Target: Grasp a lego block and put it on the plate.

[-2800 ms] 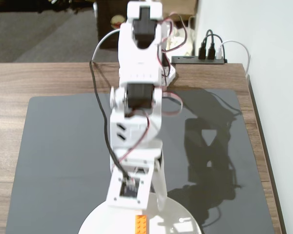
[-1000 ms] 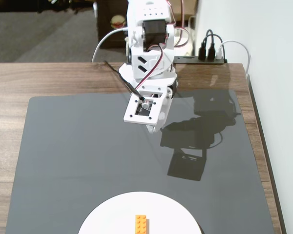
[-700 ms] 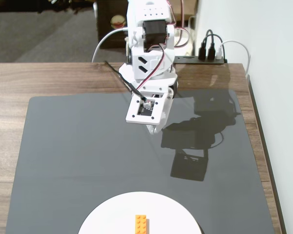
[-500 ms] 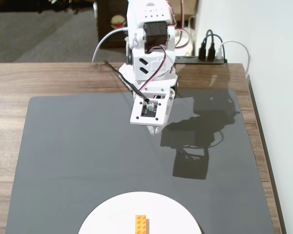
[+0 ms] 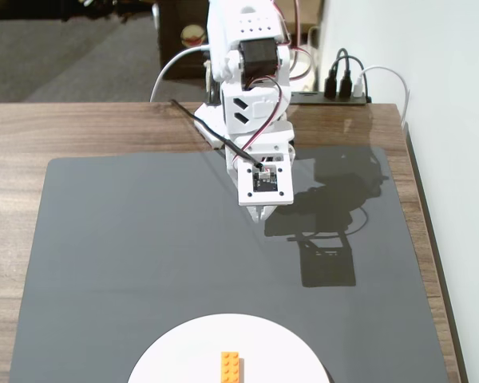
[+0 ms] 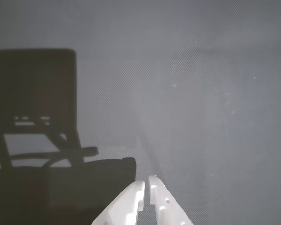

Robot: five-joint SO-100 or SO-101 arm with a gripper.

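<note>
A: Lying across the wooden table (image 5: pixel 88 132) is a big dark grey mat (image 5: pixel 128 263), and it is taking up most of the fixed view; a white wall (image 5: pixel 439 96) is running down the right side.

B: And the arm?

A: The white arm (image 5: pixel 247 72) is standing at the far edge of the mat, folding down toward it; its shadow (image 5: pixel 327 247) is falling on the mat to the right in the fixed view; cables (image 5: pixel 351 76) are plugging into a hub at the back near the wall.

B: Where is the plate sitting?

A: The plate (image 5: pixel 184 351) is lying at the bottom edge of the fixed view, partly cut off, well apart from the arm; the lego block (image 5: pixel 231 366) is resting on it, near its middle.

B: And the gripper?

A: The gripper (image 6: pixel 146 183) is hovering over bare mat in the wrist view; its two white fingertips (image 6: pixel 136 190) are nearly touching, with only a thin slit between them, and they are holding nothing.
</note>
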